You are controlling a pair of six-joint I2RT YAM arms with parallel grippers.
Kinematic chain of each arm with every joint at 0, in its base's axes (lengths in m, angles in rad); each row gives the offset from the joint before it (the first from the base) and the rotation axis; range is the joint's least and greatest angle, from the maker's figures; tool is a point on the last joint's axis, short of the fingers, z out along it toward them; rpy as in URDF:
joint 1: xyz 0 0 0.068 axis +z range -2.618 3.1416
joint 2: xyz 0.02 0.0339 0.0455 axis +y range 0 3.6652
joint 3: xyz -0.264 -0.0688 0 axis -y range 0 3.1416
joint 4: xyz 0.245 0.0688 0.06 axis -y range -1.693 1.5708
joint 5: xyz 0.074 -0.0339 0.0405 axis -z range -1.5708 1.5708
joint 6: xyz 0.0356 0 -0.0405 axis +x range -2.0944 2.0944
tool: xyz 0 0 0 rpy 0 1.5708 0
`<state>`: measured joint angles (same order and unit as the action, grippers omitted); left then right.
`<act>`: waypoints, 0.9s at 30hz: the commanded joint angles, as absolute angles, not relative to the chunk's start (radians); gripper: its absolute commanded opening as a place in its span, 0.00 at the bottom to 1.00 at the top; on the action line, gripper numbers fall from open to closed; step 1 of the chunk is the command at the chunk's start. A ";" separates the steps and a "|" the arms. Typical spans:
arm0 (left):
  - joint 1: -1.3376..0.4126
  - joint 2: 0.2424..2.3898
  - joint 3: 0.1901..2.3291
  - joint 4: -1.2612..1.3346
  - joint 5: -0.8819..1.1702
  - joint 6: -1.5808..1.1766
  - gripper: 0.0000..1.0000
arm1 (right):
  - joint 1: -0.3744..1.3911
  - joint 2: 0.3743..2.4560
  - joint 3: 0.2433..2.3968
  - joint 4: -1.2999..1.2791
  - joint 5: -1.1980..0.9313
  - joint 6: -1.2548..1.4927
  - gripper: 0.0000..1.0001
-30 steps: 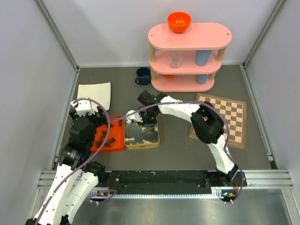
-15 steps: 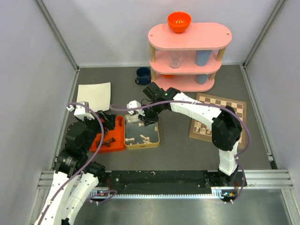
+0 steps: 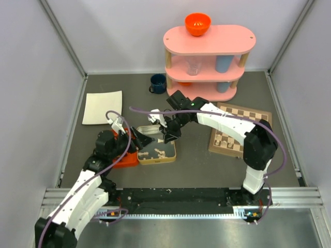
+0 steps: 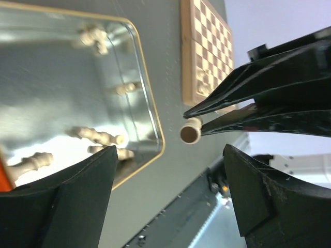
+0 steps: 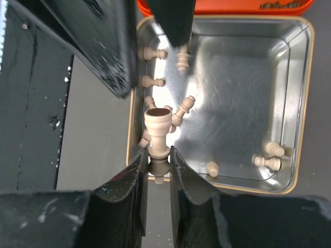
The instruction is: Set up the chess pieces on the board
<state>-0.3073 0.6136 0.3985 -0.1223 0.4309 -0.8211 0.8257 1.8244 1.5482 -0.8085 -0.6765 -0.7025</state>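
Over tabletop tin (image 5: 243, 103), right gripper (image 5: 158, 161) pinches pale chess piece (image 5: 158, 124), axis along fingers (image 5: 129, 191), base outward; left gripper (image 4: 169, 155) gapes empty.

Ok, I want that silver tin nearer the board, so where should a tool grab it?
Probably pinch the far wall of the tin from above, one finger inside, one outside: the upright rim is thin, the floor there is mostly bare, and the orange tray crowds the left side.

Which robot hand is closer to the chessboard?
The right hand. It holds a pale piece above the silver tin, left of the chessboard. The left hand is open and farther away, at the tin's opposite side.
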 commanded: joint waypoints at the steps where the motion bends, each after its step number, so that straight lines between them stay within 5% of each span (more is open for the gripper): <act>1: -0.304 0.684 0.313 0.274 0.632 -1.049 0.86 | 0.819 1.718 1.528 -0.799 -0.768 -0.701 0.02; 27: -0.305 0.877 0.272 0.515 0.796 -1.144 0.50 | 0.833 1.738 1.546 -0.799 -0.805 -0.680 0.03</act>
